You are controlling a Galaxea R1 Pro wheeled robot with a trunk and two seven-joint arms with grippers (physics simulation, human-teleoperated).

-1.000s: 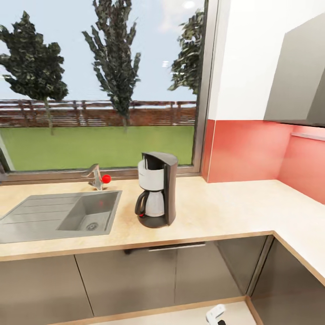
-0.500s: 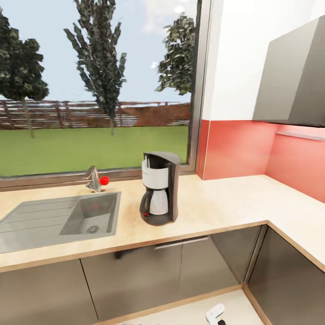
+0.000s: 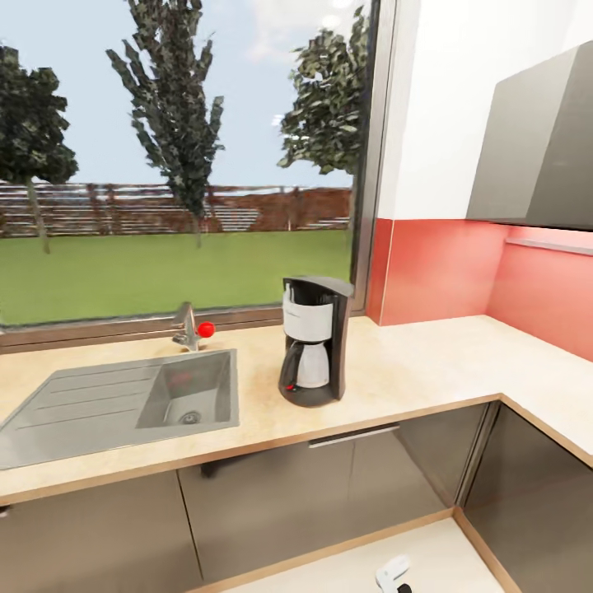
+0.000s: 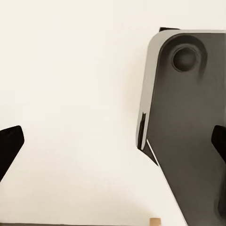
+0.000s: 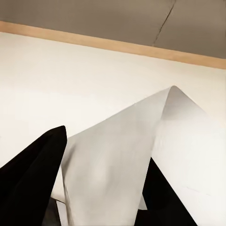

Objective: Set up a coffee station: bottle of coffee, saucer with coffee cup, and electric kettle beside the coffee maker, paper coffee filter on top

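The black coffee maker [image 3: 315,342] with its pale basket and silver carafe stands on the light wood kitchen countertop [image 3: 412,371], just right of the sink. In the right wrist view, my right gripper [image 5: 103,181] is shut on the paper coffee filter [image 5: 122,150], a white cone pinched between the black fingers [image 5: 33,174] above the pale floor. A small white shape [image 3: 394,571] at the bottom edge of the head view lies low in front of the cabinets. My left gripper [image 4: 113,141] is open, its fingertips far apart with nothing between them.
A grey inset sink [image 3: 123,403] with a tap and red knob [image 3: 205,329] lies left of the coffee maker. The counter turns a corner at the right under a red backsplash [image 3: 445,272] and a grey wall cabinet [image 3: 535,156]. A dark grey part of the robot's base [image 4: 188,141] shows below the left gripper.
The head view has shifted, so the coffee maker and sink sit further right in the picture. Nothing on the counter has moved.
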